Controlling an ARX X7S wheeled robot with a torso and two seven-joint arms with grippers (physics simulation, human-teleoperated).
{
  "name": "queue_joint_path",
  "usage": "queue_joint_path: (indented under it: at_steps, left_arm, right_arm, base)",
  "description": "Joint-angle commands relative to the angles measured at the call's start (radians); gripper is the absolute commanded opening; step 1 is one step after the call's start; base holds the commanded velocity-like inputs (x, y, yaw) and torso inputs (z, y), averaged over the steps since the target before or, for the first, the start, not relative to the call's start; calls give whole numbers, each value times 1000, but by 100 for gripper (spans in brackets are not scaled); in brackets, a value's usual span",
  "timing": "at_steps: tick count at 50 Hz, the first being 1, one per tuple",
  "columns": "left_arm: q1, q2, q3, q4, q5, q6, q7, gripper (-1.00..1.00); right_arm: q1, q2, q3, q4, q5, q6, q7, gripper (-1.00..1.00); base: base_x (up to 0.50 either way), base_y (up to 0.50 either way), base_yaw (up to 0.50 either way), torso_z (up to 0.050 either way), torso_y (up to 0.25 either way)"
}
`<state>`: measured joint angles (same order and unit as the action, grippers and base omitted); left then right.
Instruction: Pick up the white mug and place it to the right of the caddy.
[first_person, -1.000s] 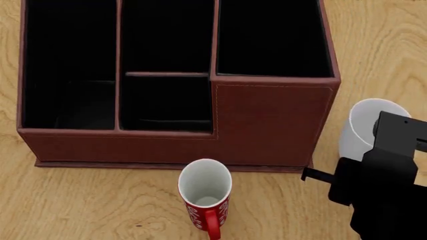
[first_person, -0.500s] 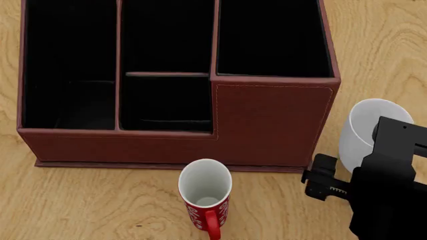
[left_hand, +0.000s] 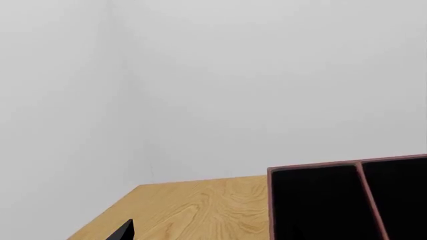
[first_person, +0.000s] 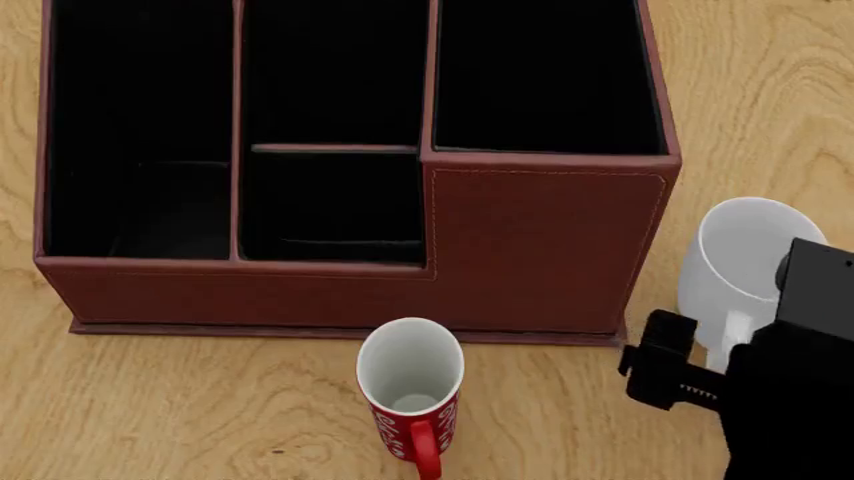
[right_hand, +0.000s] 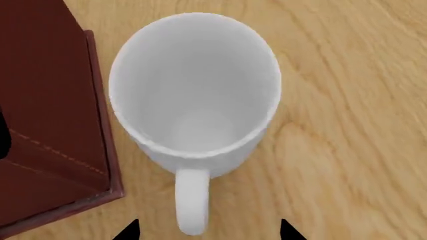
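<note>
The white mug (first_person: 741, 255) stands upright on the table just right of the caddy (first_person: 547, 250), a small gap between them. From above, the right wrist view shows the white mug (right_hand: 193, 85) empty, its handle pointing back toward my right gripper (right_hand: 208, 231). That gripper is open: its two black fingertips (right_hand: 127, 232) flank the end of the handle without touching it. In the head view its black body (first_person: 794, 400) sits just in front of the mug. One dark fingertip (left_hand: 123, 231) of the left gripper shows over the table near the caddy's corner (left_hand: 313, 171).
A red mug (first_person: 410, 385) with white lettering stands in front of the caddy's middle, handle toward me. Wooden table (first_person: 200, 400) runs all round. A pale wall rises behind the table's far edge in the left wrist view.
My right gripper has drawn back from the white mug, down and to the right in the head view, uncovering more of its rim. The mug and caddy stayed put.
</note>
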<state>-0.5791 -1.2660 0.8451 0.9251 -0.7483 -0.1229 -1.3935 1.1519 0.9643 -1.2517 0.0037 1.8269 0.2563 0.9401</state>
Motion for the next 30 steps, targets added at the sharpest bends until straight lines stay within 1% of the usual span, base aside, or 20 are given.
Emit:
queue_joint_path:
  at_steps: [1, 9, 13, 14, 17, 18, 21, 24, 26, 30]
  left_arm:
    - [-1, 0, -5, 12, 1, -5, 0, 100]
    - [-3, -6, -8, 44, 1, -20, -13, 100]
    - [4, -14, -9, 56, 5, -16, -23, 100]
    - [3, -14, -10, 58, 4, -18, -24, 100]
    - [0, -13, -10, 71, 4, -26, -27, 100]
    - [0, -14, -10, 73, 5, -26, -27, 100]
    - [0, -17, -11, 82, 6, -26, -29, 100]
    - [-1, -22, -12, 97, 7, -29, -34, 100]
    - [1, -21, -10, 100, 11, -28, -35, 100]
    - [10, -20, -1, 107, 27, -21, -35, 100]
  right_arm:
    - [-62, 188, 30, -348, -70, -114, 156, 100]
    - [-156, 387, 40, -640, -151, -278, 218, 100]
    - [-187, 493, 38, -783, -229, -352, 274, 100]
    - [-191, 503, 37, -796, -239, -360, 282, 100]
    - [-223, 588, 15, -916, -325, -431, 320, 100]
    - [-228, 597, 11, -929, -336, -442, 322, 100]
    - [-236, 606, 3, -1038, -447, -464, 443, 100]
    - [-263, 606, -23, -1051, -543, -481, 461, 100]
    - [-304, 606, -64, -1051, -627, -533, 455, 100]
    - [-416, 606, -176, -1051, -925, -596, 523, 100]
  base:
    - [0, 0, 0, 0, 0]
    - [0, 0, 0, 0, 0]
    - [0, 0, 0, 0, 0]
    - [0, 0, 0, 0, 0]
    - [0, 0, 0, 0, 0]
    - [0, 0, 0, 0, 0]
    - [0, 0, 0, 0, 0]
    - [0, 0, 1, 0, 0]
    - [0, 0, 0, 0, 0]
    - [0, 0, 0, 0, 0]
